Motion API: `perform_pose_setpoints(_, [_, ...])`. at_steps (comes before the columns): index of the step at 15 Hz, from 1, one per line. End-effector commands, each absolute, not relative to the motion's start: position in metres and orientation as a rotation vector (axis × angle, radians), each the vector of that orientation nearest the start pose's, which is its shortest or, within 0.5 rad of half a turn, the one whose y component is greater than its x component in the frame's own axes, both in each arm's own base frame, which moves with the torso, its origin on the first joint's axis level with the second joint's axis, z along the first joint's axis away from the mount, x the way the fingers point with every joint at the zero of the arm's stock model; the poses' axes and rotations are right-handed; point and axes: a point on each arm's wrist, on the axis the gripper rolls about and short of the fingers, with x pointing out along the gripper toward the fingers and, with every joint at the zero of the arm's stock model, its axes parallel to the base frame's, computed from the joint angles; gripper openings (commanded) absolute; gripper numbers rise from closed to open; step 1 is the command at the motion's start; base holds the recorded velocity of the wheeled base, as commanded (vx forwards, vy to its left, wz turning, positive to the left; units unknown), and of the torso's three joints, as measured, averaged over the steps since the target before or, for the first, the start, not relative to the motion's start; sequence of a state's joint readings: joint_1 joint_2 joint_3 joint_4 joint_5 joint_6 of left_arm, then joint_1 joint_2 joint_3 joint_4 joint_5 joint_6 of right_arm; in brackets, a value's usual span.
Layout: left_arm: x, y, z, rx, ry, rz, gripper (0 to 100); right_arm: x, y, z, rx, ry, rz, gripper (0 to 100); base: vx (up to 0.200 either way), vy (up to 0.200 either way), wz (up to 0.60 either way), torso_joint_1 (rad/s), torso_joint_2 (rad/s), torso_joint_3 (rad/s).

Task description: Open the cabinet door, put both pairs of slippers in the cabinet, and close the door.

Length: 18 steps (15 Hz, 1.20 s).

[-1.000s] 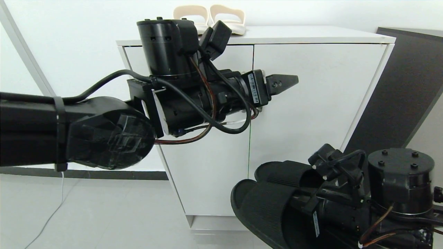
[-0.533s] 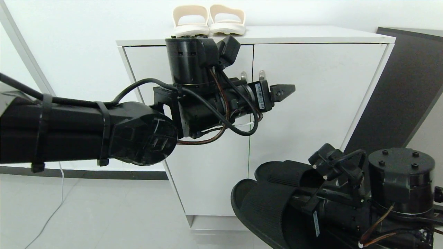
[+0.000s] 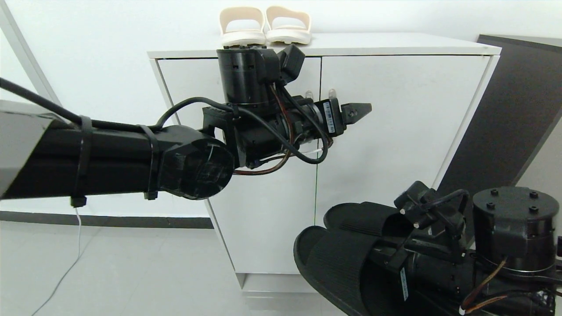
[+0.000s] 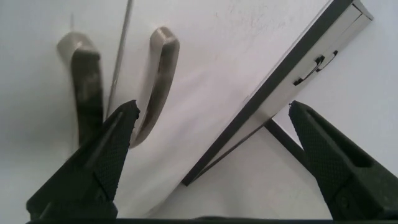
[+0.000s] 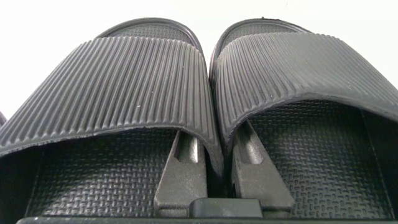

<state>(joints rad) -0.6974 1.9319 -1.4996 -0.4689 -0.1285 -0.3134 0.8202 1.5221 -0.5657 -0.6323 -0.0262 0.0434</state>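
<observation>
The left arm (image 3: 109, 162) lies level, wrist bent so the left gripper (image 4: 212, 107) points toward the robot's right, fingers spread (tips well apart). The right gripper (image 5: 216, 155), on the low right arm (image 3: 509, 228), pinches the black slippers (image 5: 124, 81), one finger inside each.

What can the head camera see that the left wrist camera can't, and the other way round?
From the head view: the cream slippers on top of the white cabinet, the black slippers carried low by the other arm, and both doors shut. From the left wrist view: the left gripper standing open, with one textured finger near the two curved metal handles. In both: the handles, the seam between the doors, and the left gripper pointing at the cabinet front.
</observation>
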Motion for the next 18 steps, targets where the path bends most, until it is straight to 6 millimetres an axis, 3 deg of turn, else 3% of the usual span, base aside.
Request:
perform_pose_setpoints(1, [0.309, -0.262, 0.277, -0.307, 0.099, -0.823, 100, 0.167, 0.178, 0.169, -0.095, 0.317, 0.781, 0, 0.000, 0.000, 0.00, 0.000, 0.00, 0.000])
perform_pose_setpoints(5, [0.309, -0.262, 0.281, -0.323, 0.107, -0.827, 100, 0.166, 0.178, 0.169, -0.095, 0.317, 0.784, 0, 0.000, 0.000, 0.00, 0.000, 0.00, 0.000])
perform_pose_setpoints(6, [0.309, -0.262, 0.282, -0.327, 0.107, -0.828, 0, 0.166, 0.178, 0.168, -0.096, 0.318, 0.784, 0, 0.000, 0.000, 0.00, 0.000, 0.00, 0.000])
perform_pose_setpoints(10, [0.302, -0.259, 0.285, -0.347, 0.111, -0.837, 0, 0.155, 0.176, 0.172, -0.094, 0.308, 0.843, 0, 0.000, 0.000, 0.00, 0.000, 0.00, 0.000])
perform_pose_setpoints(18, [0.258, -0.247, 0.290, -0.344, 0.121, -0.893, 0, 0.132, 0.158, 0.167, -0.159, 0.276, 1.044, 0, 0.000, 0.000, 0.00, 0.000, 0.00, 0.000])
